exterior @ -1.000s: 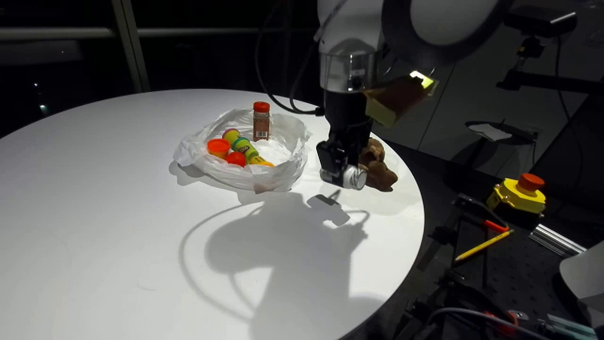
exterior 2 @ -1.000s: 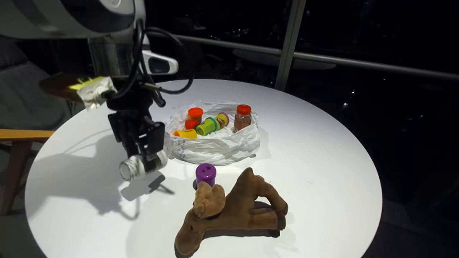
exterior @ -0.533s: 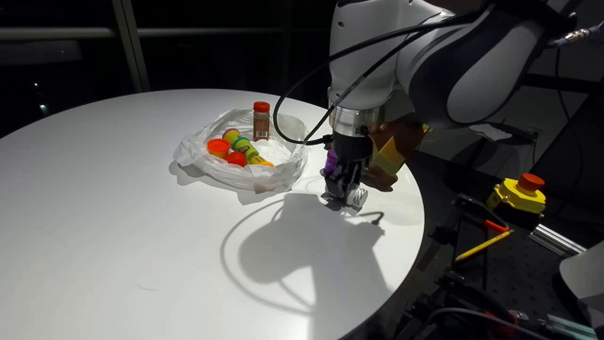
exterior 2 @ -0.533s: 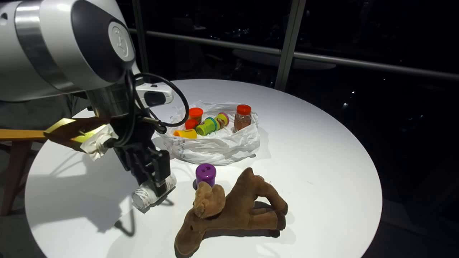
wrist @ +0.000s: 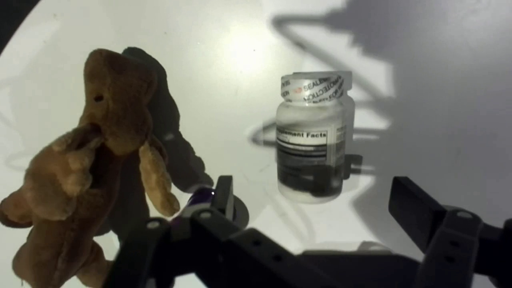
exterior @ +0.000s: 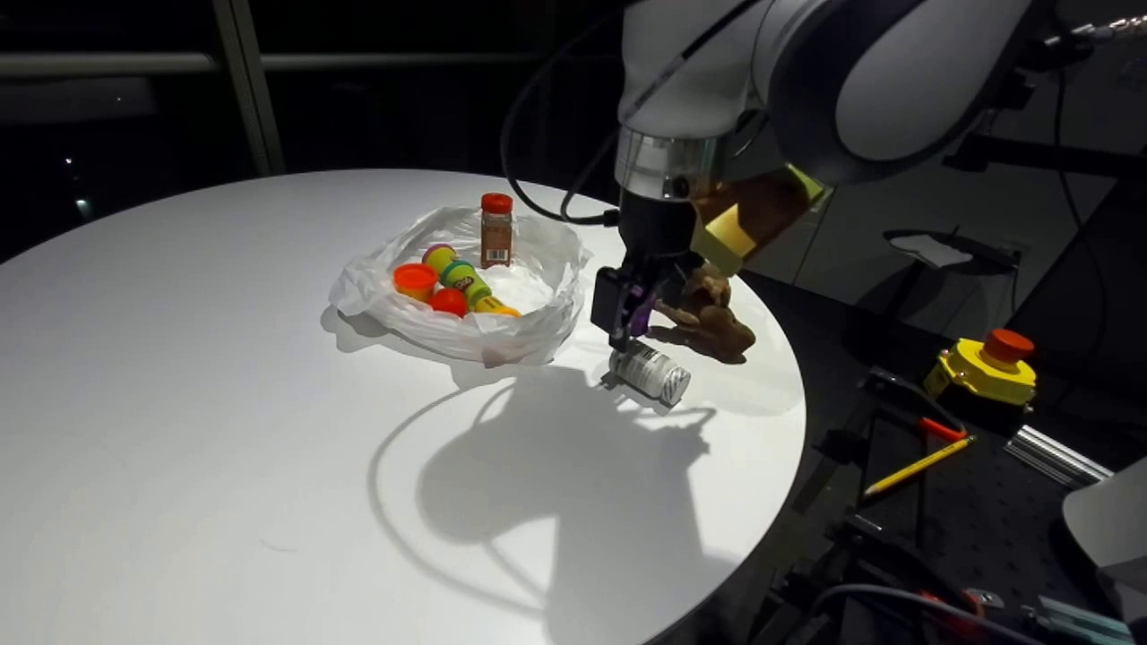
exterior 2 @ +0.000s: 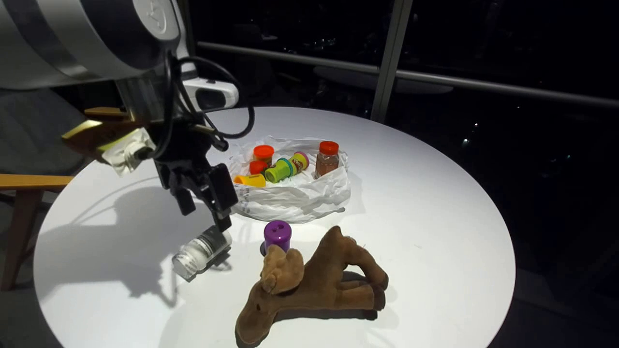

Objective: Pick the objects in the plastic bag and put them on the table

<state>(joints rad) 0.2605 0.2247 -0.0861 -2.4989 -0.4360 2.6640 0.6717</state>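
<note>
A white bottle (exterior 2: 203, 251) lies on its side on the table (exterior 2: 435, 232). Above it is my gripper (exterior 2: 205, 218), open, its fingers spread wide and apart from the bottle in the wrist view. The translucent plastic bag (exterior 2: 290, 205) holds a red-lidded bottle (exterior 2: 327, 164), green and yellow cans (exterior 2: 280, 170), a red-lidded can (exterior 2: 263, 153), a round red piece (exterior 2: 257, 167) and a yellow block (exterior 2: 250, 181). A brown moose figure (exterior 2: 314, 292) and an upright purple container (exterior 2: 277, 233) stand out on the tabletop, the latter partly behind a finger in the wrist view.
The moose and purple container lie close beside the gripper. Beyond the round table's edge are a yellow box with a red button (exterior: 986, 372) and a pencil (exterior: 918, 466). A wooden chair arm (exterior 2: 34, 181) shows past the opposite rim.
The gripper came down with the white bottle, let go of it on the table, and has risen off it with its fingers apart. Bag, moose and purple container have stayed put.
</note>
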